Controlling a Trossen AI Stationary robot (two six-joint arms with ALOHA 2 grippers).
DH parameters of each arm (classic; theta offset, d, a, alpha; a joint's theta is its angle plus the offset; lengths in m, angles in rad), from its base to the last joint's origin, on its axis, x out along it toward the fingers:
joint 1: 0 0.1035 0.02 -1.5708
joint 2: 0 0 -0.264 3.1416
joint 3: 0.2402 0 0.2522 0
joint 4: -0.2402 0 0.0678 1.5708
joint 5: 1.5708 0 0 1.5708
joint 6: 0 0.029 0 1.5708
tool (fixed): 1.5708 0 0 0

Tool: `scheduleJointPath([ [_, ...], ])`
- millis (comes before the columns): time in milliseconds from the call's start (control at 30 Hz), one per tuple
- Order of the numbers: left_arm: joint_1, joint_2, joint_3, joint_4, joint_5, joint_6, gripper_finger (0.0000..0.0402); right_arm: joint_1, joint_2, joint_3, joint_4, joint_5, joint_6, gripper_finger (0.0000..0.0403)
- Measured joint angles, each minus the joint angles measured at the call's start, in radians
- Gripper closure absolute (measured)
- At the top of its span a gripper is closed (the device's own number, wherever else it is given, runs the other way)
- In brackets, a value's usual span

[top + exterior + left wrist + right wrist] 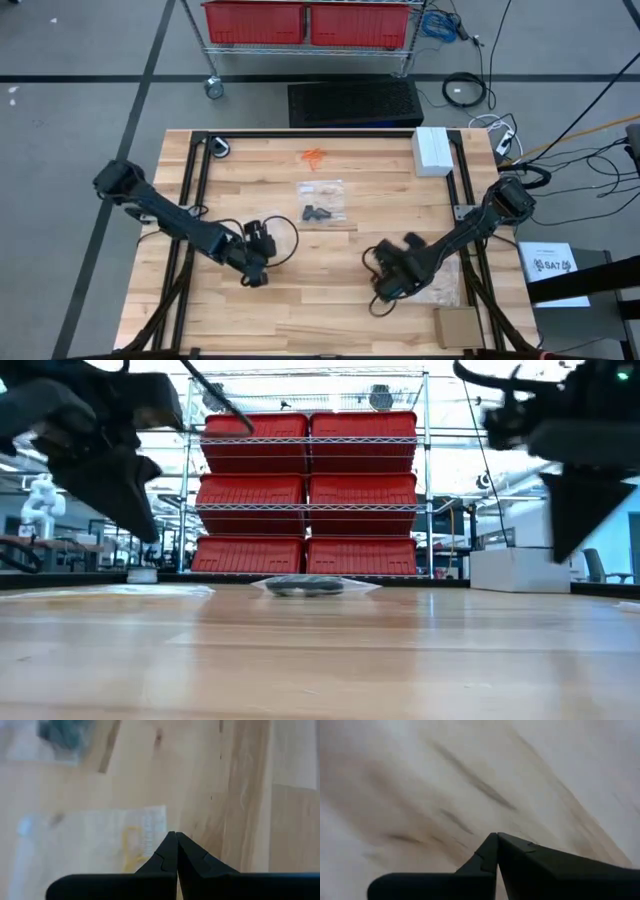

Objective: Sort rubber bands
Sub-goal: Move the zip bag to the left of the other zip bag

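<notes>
Fingers pressed together on my left gripper (256, 278) at lower left of the high view and on my right gripper (385, 292) at lower centre-right, both holding nothing. Orange rubber bands (315, 156) lie upper centre; black rubber bands (317, 213) sit mid-frame inside a clear bag (322, 189).

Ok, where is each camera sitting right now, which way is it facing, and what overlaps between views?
High: overhead, straight down; both arms, left gripper, right gripper.
Low: table height, facing the red bins; arms drop in from above.
Left wrist: over its shut fingers, at pale yellow rubber bands.
Right wrist: over shut fingers, blurred wood.
Shared: black rubber bands show in high and low.
</notes>
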Motion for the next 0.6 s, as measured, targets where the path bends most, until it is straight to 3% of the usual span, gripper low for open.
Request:
scheduleJointPath([
  [133, -0.005, 0.066, -0.021, 0.12, 0.005, -0.049, 0.04, 0.035, 0.0, 0.0, -0.134, -0.103, 0.178, 0.0403],
  [333, -0.017, 0.135, -0.051, 0.171, -0.005, -0.128, 0.04, 0.103, 0.0, -0.009, -0.147, -0.223, 0.357, 0.0403],
  [600, -0.086, 0.153, -0.051, 0.165, 0.01, -0.025, 0.04, 0.155, 0.001, -0.087, -0.072, -0.329, 0.498, 0.0403],
])
